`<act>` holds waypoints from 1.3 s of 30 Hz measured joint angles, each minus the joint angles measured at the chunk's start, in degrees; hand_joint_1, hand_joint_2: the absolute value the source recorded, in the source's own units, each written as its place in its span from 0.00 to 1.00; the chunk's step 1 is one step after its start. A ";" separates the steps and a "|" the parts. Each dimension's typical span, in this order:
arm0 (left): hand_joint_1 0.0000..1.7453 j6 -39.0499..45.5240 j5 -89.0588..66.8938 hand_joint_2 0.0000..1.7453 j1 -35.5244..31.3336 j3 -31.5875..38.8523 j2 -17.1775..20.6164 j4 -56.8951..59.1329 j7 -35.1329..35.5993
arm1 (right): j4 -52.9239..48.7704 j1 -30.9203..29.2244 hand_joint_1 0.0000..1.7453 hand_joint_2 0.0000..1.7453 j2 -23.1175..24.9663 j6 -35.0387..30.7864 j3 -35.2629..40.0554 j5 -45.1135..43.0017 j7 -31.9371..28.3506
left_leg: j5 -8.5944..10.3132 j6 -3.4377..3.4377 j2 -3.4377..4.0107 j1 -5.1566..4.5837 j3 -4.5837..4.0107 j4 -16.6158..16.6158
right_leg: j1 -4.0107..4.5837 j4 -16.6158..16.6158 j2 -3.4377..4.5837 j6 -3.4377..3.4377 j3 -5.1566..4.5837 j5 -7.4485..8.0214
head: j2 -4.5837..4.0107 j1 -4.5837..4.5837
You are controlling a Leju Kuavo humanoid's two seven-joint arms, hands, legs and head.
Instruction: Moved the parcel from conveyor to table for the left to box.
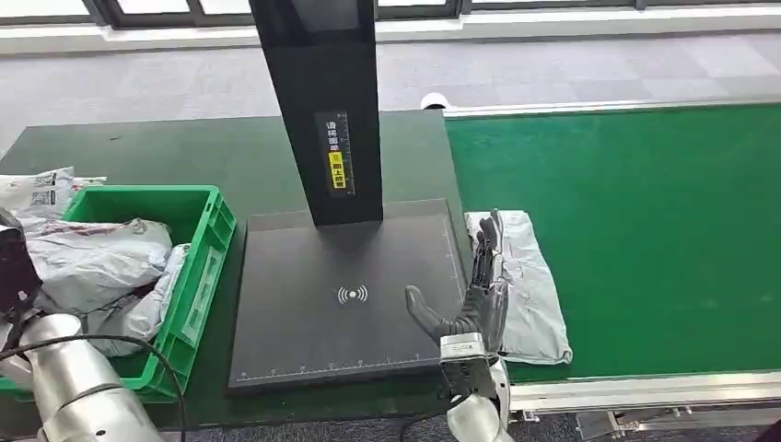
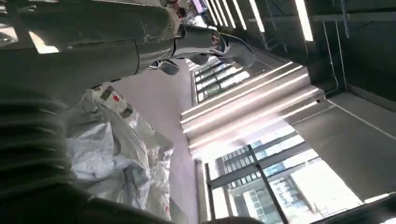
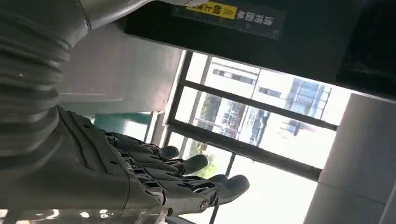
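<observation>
Head view | right robot hand point(image 1: 474, 290) spread, empty, over parcel point(image 1: 530, 295) at conveyor point(image 1: 645, 230) edge | left robot hand: cannot tell

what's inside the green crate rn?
The green crate holds several crumpled grey-white poly parcels, piled to its rim. Another bag lies on the table behind it. The crate's floor is covered, so anything beneath the pile can't be seen.

Green conveyor point(image 1: 645, 230) w/ parcel point(image 1: 530, 285), table point(image 1: 184, 152) w/ bin point(image 1: 198, 267), scanner point(image 1: 341, 295)

- My right hand point(image 1: 479, 290) has dark grey fingers point(image 3: 187, 179) and a thick grey thumb point(image 1: 425, 313).
- A grey ribbed cover point(image 3: 28, 70) wraps my wrist.
- My left arm point(image 1: 78, 391) is shiny silver, with a black cable point(image 1: 110, 343) looping over it.
</observation>
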 measured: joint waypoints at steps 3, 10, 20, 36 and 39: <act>0.00 -2.67 13.58 0.00 3.19 -6.98 0.77 -1.16 0.79 | 2.26 -0.83 0.00 1.00 0.00 1.64 -2.52 5.08 1.05 | -0.01 -0.01 0.06 0.01 0.03 0.00 | 0.00 0.00 0.05 -0.01 0.00 0.00 | 0.00 0.02; 0.00 -17.80 39.36 1.00 15.96 -26.34 0.74 -18.93 -0.09 | 13.19 -5.13 0.00 1.00 -0.79 -2.41 -16.21 22.94 14.13 | -0.08 0.09 0.02 0.00 -0.03 0.00 | -0.16 -0.01 0.03 0.01 0.01 0.00 | 0.00 0.02; 0.00 -21.46 43.18 1.00 29.93 -41.00 0.63 -37.99 -0.13 | 26.32 -10.25 0.00 1.00 -2.97 -1.72 -26.06 30.61 19.61 | -0.15 0.08 0.02 -0.12 -0.01 0.00 | -0.11 -0.03 0.02 0.03 -0.03 -0.07 | 0.00 0.00; 0.00 -16.46 41.95 1.00 35.93 -52.21 2.49 -45.42 -0.02 | 37.27 -13.46 0.00 1.00 -5.05 -1.68 -32.44 31.81 19.39 | -0.14 0.08 0.03 -0.12 0.00 0.00 | -0.10 -0.03 0.01 0.03 -0.01 -0.06 | 0.00 0.02; 0.00 -15.17 41.69 1.00 36.28 -54.00 3.10 -45.44 -0.02 | 38.31 -13.58 0.00 1.00 -5.07 -2.01 -33.16 32.83 21.13 | -0.14 0.08 0.02 -0.12 0.00 0.00 | -0.10 -0.03 0.01 0.03 -0.01 -0.07 | 0.00 0.02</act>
